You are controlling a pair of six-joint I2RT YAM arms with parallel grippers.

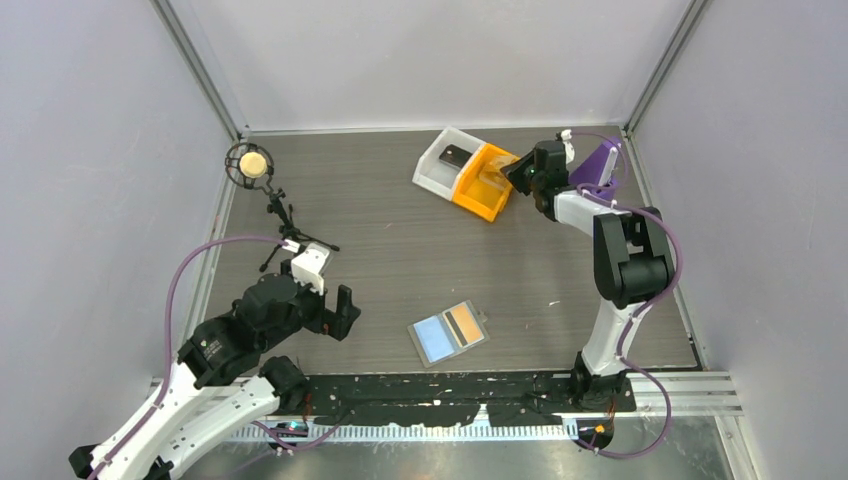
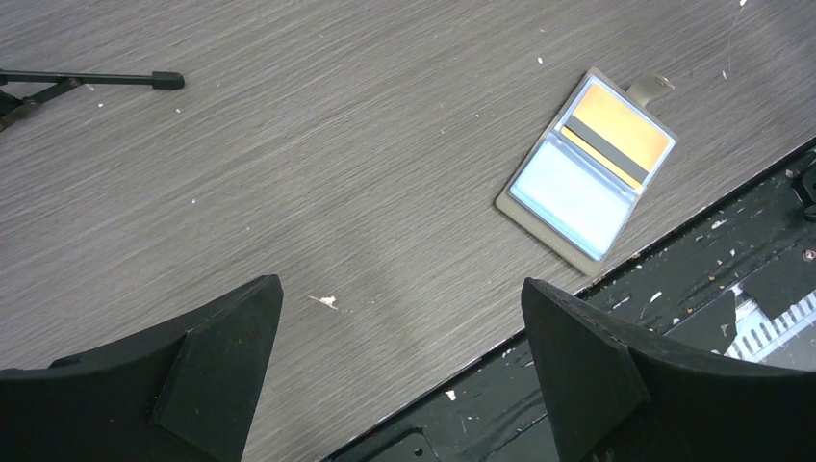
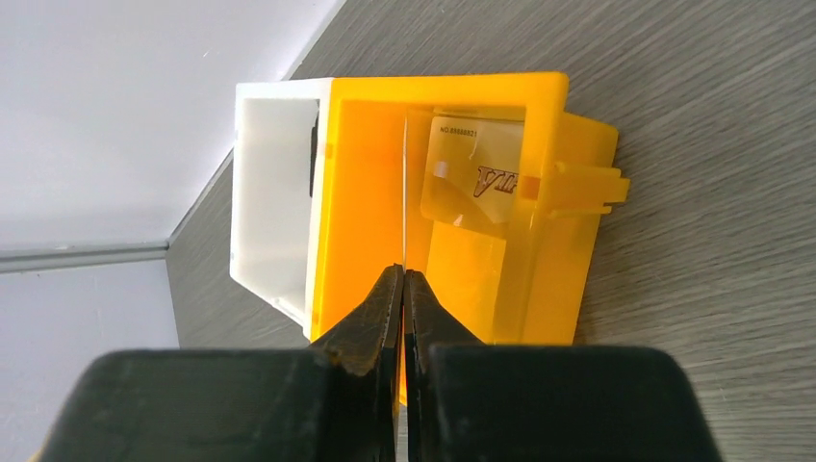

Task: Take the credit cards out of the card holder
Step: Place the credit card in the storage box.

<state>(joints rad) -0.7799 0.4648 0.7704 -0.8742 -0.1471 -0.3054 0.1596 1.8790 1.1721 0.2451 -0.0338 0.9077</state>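
The card holder (image 1: 450, 333) lies open near the table's front edge, also in the left wrist view (image 2: 584, 169). One panel is bare light blue; the other holds an orange credit card with a dark stripe (image 2: 616, 130). My left gripper (image 1: 345, 310) hovers open to the holder's left, nothing between its fingers (image 2: 399, 284). My right gripper (image 1: 510, 172) is shut on a thin credit card seen edge-on (image 3: 404, 192), held over the orange bin (image 3: 366, 192). Another pale card with lettering (image 3: 476, 173) lies inside that bin.
A white bin (image 1: 440, 160) with a dark item joins the orange bin (image 1: 485, 182) at the back. A microphone on a small tripod (image 1: 250, 165) stands at the back left. A black strip (image 2: 693, 279) runs along the table's front edge.
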